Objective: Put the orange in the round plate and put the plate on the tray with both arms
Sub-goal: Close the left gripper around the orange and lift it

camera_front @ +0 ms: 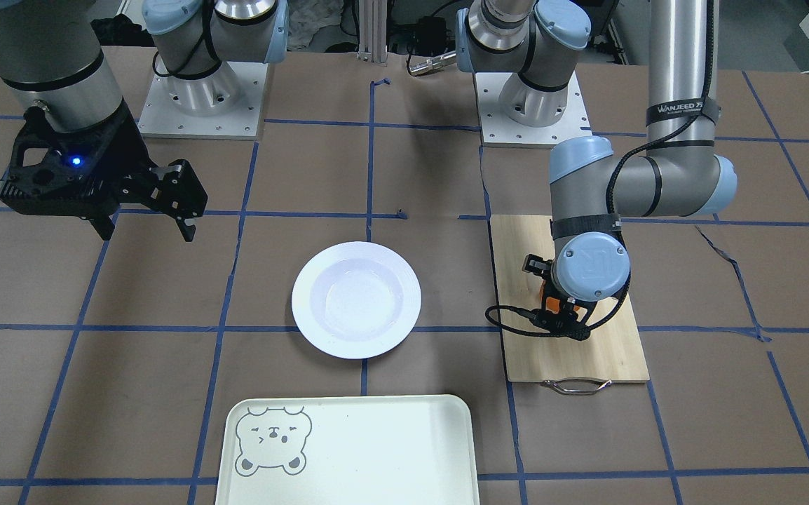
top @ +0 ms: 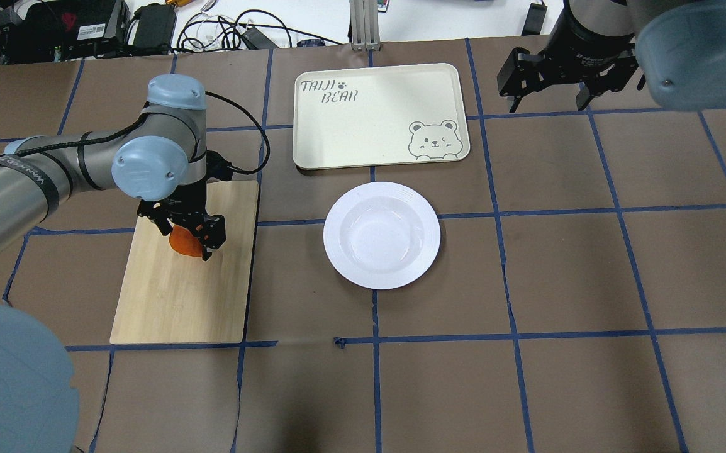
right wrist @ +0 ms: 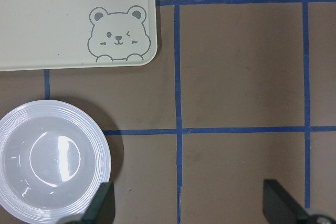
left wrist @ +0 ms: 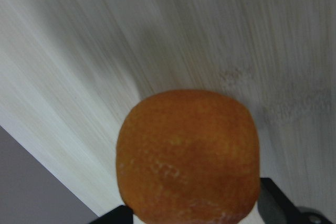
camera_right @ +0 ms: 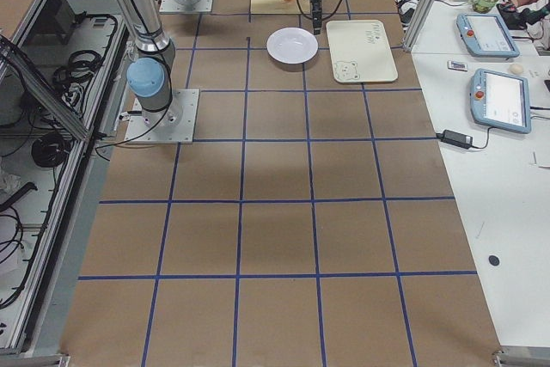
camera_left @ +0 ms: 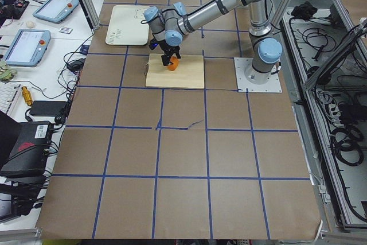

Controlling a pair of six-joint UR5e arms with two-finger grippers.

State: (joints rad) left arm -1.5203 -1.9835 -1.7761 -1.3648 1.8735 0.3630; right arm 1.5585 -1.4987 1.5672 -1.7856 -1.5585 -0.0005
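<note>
The orange (top: 182, 244) sits between the fingers of my left gripper (top: 187, 239) over the bamboo cutting board (top: 174, 302). In the left wrist view the orange (left wrist: 188, 153) fills the gap between both fingertips, so the gripper is shut on it. I cannot tell whether it still touches the board. The white round plate (top: 341, 255) lies empty at the table's middle, right of the board. Just beyond it lies the cream tray (top: 369, 119) with its bear face. My right gripper (top: 548, 104) hangs open and empty above the table, right of the tray; its wrist view shows the plate (right wrist: 50, 161) and tray (right wrist: 63, 24) below.
The board has a metal handle (camera_front: 576, 385) on its far end. Brown paper with blue tape lines covers the table. Both arm bases (camera_front: 201, 98) stand on the robot's side. Cables and devices lie beyond the table's far edge (top: 212, 31).
</note>
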